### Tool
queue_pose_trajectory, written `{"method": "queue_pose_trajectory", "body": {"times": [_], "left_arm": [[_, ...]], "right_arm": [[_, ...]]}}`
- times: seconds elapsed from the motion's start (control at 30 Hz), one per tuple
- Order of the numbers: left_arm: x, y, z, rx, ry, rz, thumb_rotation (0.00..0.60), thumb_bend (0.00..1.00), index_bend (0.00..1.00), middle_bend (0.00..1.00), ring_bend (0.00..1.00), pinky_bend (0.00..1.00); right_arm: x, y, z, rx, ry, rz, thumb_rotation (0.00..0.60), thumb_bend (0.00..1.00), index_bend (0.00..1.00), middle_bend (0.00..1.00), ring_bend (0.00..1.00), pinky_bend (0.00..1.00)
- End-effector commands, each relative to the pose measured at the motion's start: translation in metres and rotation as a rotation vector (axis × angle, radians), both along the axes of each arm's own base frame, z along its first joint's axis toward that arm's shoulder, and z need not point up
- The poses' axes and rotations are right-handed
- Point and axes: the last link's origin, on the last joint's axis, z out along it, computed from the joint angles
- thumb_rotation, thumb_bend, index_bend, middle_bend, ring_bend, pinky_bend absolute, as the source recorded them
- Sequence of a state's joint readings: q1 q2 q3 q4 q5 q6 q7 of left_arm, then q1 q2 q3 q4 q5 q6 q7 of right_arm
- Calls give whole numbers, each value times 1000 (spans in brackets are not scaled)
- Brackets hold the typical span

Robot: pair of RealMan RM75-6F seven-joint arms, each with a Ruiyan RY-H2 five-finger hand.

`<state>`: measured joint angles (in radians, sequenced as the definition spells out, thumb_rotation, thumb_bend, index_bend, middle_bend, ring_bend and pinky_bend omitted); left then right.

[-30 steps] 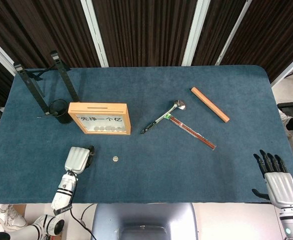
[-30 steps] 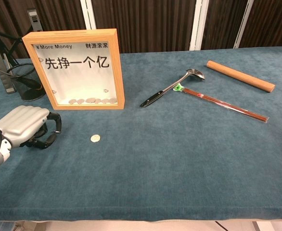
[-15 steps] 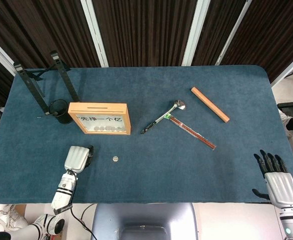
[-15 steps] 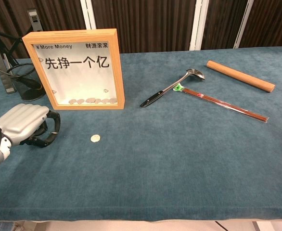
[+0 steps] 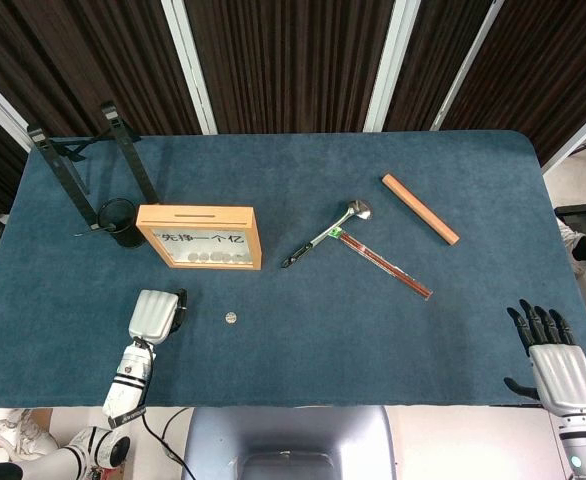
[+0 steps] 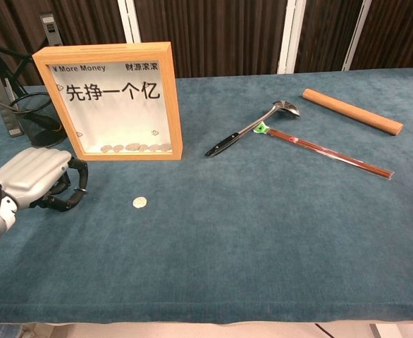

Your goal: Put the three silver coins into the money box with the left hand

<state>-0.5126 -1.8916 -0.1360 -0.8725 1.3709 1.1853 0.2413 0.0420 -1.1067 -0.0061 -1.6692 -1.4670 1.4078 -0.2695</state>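
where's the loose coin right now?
The coin lies flat on the table, in front of the money box and just right of the left hand, touching neither.

A small round silver coin (image 6: 139, 202) lies flat on the blue cloth. The wooden-framed money box with a clear front pane (image 6: 115, 98) stands upright at the coin's 11 o'clock, near but apart from it. The top edge of the box carries a slot (image 5: 195, 213). Several coins (image 6: 136, 147) lie in a row along the bottom inside, behind the pane.
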Motion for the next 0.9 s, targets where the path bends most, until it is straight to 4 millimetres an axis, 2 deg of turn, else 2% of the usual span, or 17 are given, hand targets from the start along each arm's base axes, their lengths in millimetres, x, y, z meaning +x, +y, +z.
{"method": "queue_pose_trajectory", "body": {"times": [0.03, 0.23, 0.33, 0.43, 0.53, 0.63, 0.67, 0.77, 0.83, 0.9], "left_arm": [[0, 0, 0, 2, -4, 1, 600, 421, 651, 1000, 1000, 1000], [1, 2, 5, 15, -20, -9, 600, 423, 669, 1000, 1000, 1000], [7, 0, 16, 18, -54, -38, 600, 421, 669, 1000, 1000, 1000], [22, -3, 43, 2, -132, -73, 600, 421, 669, 1000, 1000, 1000], [42, -7, 83, -32, -194, -97, 600, 421, 668, 1000, 1000, 1000], [47, -8, 93, -33, -200, -105, 600, 422, 666, 1000, 1000, 1000], [53, -7, 104, -27, -206, -117, 600, 423, 664, 1000, 1000, 1000], [81, -4, 155, -3, -189, -153, 600, 425, 654, 1000, 1000, 1000], [107, 12, 196, 72, -162, -180, 600, 425, 652, 1000, 1000, 1000], [127, 27, 218, 70, -179, -140, 600, 424, 652, 1000, 1000, 1000]], "right_arm": [[0, 0, 0, 1, 1, 0, 600, 152, 0, 0, 0, 0], [0, 0, 0, 1, 2, -1, 600, 151, 0, 0, 0, 0], [0, -1, 0, 3, 2, -2, 600, 151, 0, 0, 0, 0], [0, -1, 0, 2, 0, -2, 600, 151, 0, 0, 0, 0], [0, -1, 1, 2, -1, -2, 600, 152, 0, 0, 0, 0], [0, -1, 1, 2, -2, -2, 600, 152, 0, 0, 0, 0], [0, -1, 0, 3, -2, -2, 600, 152, 0, 0, 0, 0], [0, -2, -1, 8, -3, -3, 600, 151, 0, 0, 0, 0], [0, -3, -2, 14, -2, -5, 600, 151, 0, 0, 0, 0], [-1, -4, -3, 13, -1, -9, 600, 151, 0, 0, 0, 0]]}}
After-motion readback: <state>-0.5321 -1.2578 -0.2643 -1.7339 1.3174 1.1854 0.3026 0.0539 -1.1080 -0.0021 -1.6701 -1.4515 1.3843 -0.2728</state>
